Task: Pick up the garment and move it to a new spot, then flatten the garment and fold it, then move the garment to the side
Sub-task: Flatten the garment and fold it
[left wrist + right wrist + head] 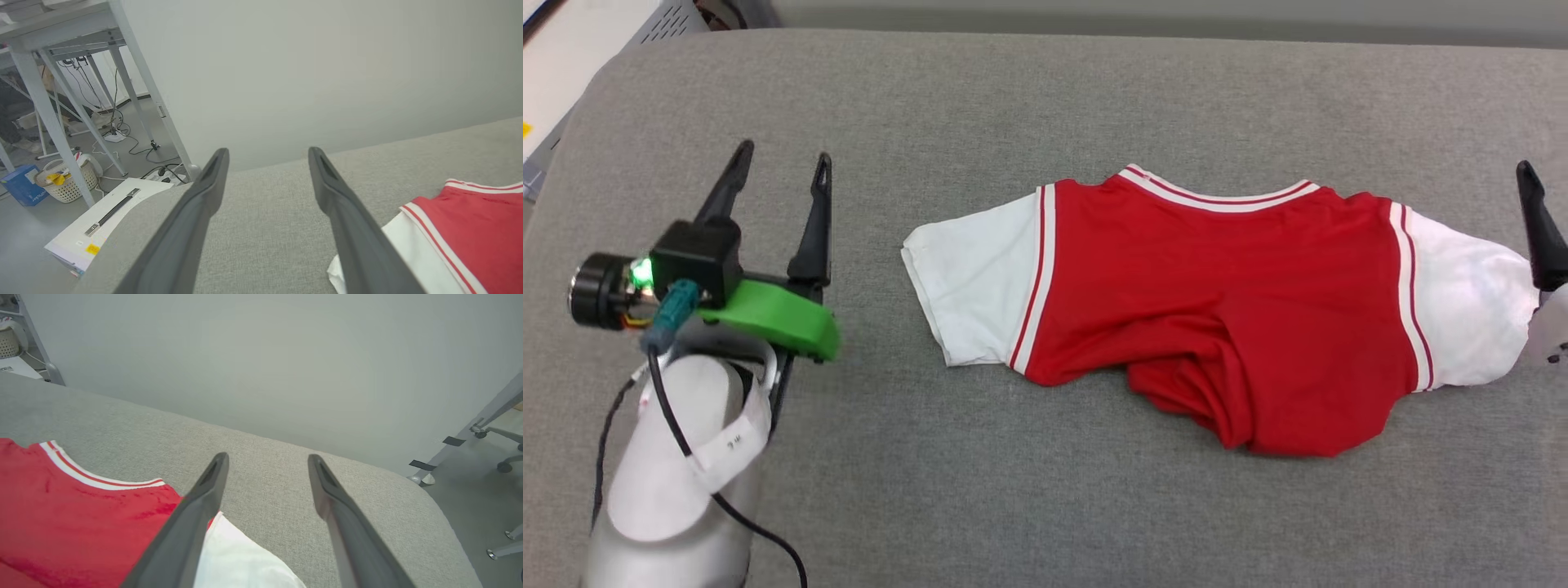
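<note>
The garment, a red jersey shirt with white sleeves and striped trim, lies spread but rumpled across the middle of the grey padded surface, its lower hem bunched toward the front. My left gripper hovers open to the garment's left, well apart from the left sleeve. At the head view's right edge one finger of my right gripper rises beside the right sleeve. In the right wrist view my right gripper stands open above the sleeve, with nothing between its fingers.
The grey padded surface stretches wide in front of and behind the garment. Beyond its left end stand a metal table frame, a white basket, cables and a flat white box on the floor. Chair bases lie past the right end.
</note>
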Tool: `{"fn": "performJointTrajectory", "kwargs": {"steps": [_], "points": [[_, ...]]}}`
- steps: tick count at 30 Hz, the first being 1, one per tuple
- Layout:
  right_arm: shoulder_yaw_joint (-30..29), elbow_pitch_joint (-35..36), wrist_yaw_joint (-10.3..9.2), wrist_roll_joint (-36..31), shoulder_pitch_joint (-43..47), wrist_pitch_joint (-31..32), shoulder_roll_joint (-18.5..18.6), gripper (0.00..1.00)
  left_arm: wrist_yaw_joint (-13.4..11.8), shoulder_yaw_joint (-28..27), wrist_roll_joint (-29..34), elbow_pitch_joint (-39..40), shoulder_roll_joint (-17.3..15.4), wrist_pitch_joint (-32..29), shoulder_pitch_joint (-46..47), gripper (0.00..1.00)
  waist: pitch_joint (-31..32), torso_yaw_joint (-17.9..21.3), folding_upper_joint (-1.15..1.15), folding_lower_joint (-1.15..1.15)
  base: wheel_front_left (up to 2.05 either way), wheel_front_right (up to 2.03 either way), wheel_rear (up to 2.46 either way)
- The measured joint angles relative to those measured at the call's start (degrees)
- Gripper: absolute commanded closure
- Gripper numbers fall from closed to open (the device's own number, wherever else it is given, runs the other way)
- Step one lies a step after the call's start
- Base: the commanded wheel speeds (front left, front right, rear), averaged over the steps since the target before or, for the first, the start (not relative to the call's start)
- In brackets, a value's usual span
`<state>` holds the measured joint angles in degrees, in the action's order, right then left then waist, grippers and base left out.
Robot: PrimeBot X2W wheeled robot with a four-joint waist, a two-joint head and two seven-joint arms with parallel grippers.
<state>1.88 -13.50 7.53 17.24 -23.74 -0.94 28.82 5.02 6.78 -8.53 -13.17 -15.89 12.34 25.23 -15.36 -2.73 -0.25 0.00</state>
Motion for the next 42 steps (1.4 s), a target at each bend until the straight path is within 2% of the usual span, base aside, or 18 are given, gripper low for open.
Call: {"fn": "performJointTrajectory", "kwargs": {"steps": [5,9,14,22,25,32,42], "points": [[-3.9,5.6,0.0,-4.2,4.1,-3.9,-6.8,0.0,1.4,1.4,-1.2,-0.7,-2.9,-4.0,7.6,0.0,-0.2,1.2,0.0,0.0,0.0,0.0,0.0],[-4.9,8.8,0.0,-6.1,6.5,-5.2,-10.4,0.0,1.9,3.9,-2.5,-1.6,-5.0,-8.2,13.6,0.0,-0.8,1.9,0.0,0.0,0.0,0.0,0.0],[-5.1,11.4,0.0,-7.3,9.0,-5.4,-13.1,0.0,2.3,10.6,-10.3,-3.9,-7.6,-19.4,21.3,0.0,-1.7,2.8,0.0,0.0,0.0,0.0,0.0],[-5.3,11.9,0.0,-8.0,9.7,-5.5,-13.8,0.0,2.3,26.3,-27.5,-5.0,-13.5,-43.8,29.9,0.0,-3.6,4.3,0.0,0.0,0.0,0.0,0.0],[-5.0,11.9,0.0,-8.0,9.6,-5.5,-13.9,0.0,2.3,31.1,-32.5,-5.1,-15.4,-50.7,31.7,0.0,-4.4,5.0,0.0,0.0,0.0,0.0,0.0],[-3.7,12.1,0.0,-8.1,9.3,-5.7,-14.1,0.0,2.3,38.2,-39.8,-7.1,-19.2,-59.3,34.6,0.0,-6.5,6.4,0.0,0.0,0.0,0.0,0.0],[-2.0,10.9,0.0,-8.1,7.1,-6.5,-14.1,0.0,2.3,47.1,-44.1,-12.2,-22.4,-63.1,35.1,0.0,-9.9,8.7,0.0,0.0,0.0,0.0,0.0]]}}
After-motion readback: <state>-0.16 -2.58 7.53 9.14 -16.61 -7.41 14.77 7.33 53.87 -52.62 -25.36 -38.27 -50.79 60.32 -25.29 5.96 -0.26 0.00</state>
